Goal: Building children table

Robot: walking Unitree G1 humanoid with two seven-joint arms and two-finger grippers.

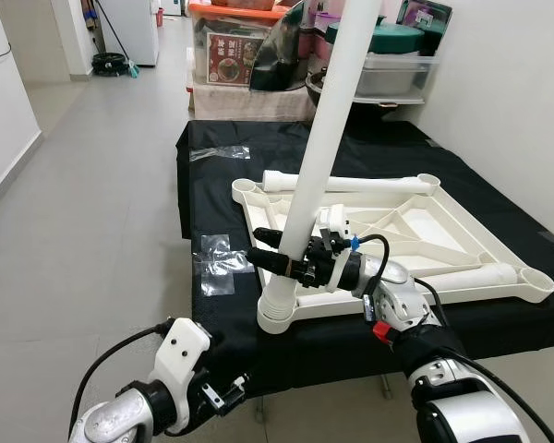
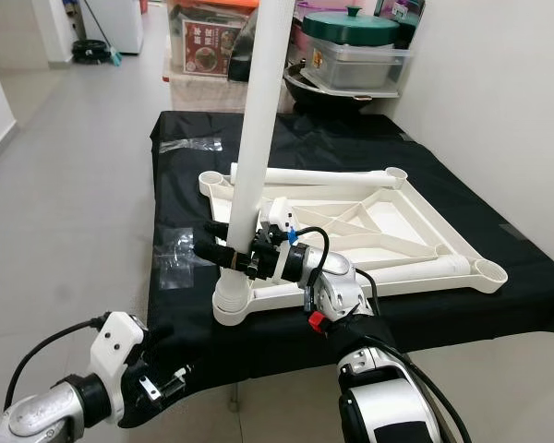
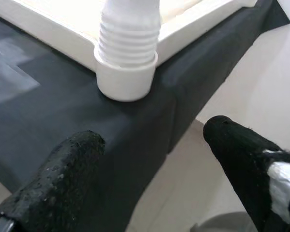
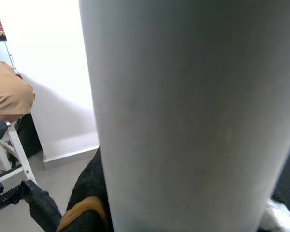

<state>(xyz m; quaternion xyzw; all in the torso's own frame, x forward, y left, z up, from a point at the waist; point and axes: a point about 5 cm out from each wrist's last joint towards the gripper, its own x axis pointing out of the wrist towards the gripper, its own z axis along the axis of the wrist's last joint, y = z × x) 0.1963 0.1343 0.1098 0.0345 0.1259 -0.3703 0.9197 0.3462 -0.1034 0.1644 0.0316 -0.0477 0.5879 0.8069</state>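
Observation:
A white table top (image 1: pixel 462 242) lies upside down on a black-covered table (image 1: pixel 212 185). One long white table leg (image 1: pixel 328 120) stands nearly upright in the near-left corner socket (image 3: pixel 125 77), with its ribbed end (image 3: pixel 129 36) inside. My right gripper (image 1: pixel 266 247) is shut on that leg just above the socket; a black finger (image 4: pixel 82 212) presses against the leg (image 4: pixel 193 111). My left gripper (image 3: pixel 150 145) hangs open just above the table's height at its front edge, short of the socket, with nothing between its fingers. Another white tube (image 1: pixel 351 183) lies along the top's far edge.
Clear plastic wrappers (image 1: pixel 214 261) lie on the cloth left of the table top. Storage boxes and pots (image 1: pixel 388 55) crowd the far end. A wall runs along the right; open floor lies to the left. A person in tan clothing (image 4: pixel 7 96) is nearby.

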